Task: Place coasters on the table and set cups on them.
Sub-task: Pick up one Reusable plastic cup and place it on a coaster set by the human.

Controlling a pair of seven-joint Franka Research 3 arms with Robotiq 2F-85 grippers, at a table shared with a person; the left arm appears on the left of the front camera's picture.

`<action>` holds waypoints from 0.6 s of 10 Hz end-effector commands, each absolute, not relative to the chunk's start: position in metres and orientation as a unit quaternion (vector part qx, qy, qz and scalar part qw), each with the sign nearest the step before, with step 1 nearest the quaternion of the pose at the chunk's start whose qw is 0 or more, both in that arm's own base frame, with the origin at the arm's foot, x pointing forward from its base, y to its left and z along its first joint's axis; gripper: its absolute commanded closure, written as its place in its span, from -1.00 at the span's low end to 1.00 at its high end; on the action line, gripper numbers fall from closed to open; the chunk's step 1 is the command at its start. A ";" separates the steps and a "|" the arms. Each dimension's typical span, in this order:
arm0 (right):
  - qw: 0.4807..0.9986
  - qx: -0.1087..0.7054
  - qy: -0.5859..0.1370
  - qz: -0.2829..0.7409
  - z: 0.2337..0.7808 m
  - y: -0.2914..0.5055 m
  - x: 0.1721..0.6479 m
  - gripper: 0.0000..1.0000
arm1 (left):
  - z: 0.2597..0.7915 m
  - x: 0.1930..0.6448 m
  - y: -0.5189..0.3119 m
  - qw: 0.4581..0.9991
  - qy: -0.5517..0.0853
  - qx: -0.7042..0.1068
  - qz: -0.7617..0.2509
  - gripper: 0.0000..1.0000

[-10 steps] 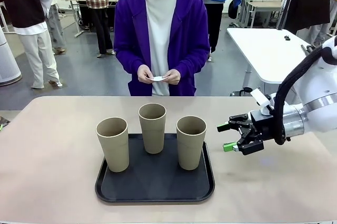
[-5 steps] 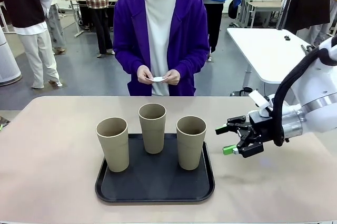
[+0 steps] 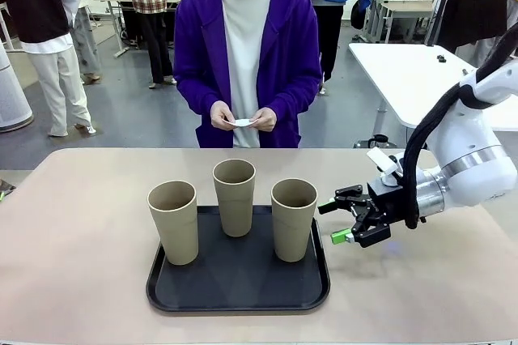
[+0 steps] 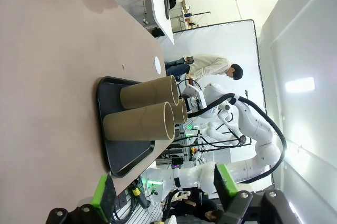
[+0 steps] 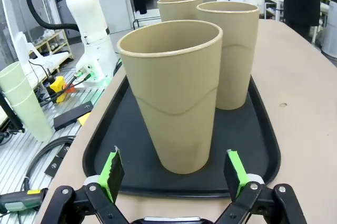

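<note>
Front view: three cups point(image 3: 234, 198), one tray point(image 3: 239, 278)

The front camera sits on the robot's side and looks across the table point(image 3: 73, 223) at the person point(image 3: 247, 61) on the far side. The right wrist camera is low and very close to the tray point(image 5: 250, 148), looking along it at the cups point(image 5: 176, 92). The left wrist camera is turned sideways and looks from farther back. All three see the tray and cups.
</note>
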State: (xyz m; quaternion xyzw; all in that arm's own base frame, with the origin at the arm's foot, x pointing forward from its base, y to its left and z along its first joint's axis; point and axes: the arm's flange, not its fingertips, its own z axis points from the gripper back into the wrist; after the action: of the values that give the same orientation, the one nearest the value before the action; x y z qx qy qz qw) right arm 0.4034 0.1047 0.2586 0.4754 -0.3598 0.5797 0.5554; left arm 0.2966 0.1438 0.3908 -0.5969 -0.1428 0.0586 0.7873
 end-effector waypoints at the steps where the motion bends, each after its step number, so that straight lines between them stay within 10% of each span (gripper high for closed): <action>1: 0.538 0.476 -0.378 0.584 0.253 0.115 0.410 -1.00 | 0.391 0.296 0.144 0.783 -0.150 -0.601 0.054 -1.00; 6: 0.527 0.493 -0.370 0.585 0.245 0.136 0.419 -1.00 | 0.391 0.296 0.144 0.783 -0.150 -0.601 0.054 -1.00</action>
State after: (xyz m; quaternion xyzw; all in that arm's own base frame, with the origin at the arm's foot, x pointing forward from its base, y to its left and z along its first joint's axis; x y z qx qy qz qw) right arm 0.4142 0.1282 0.2486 0.4928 -0.3545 0.5867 0.5360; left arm 0.2966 0.1438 0.3908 -0.5969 -0.1428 0.0586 0.7873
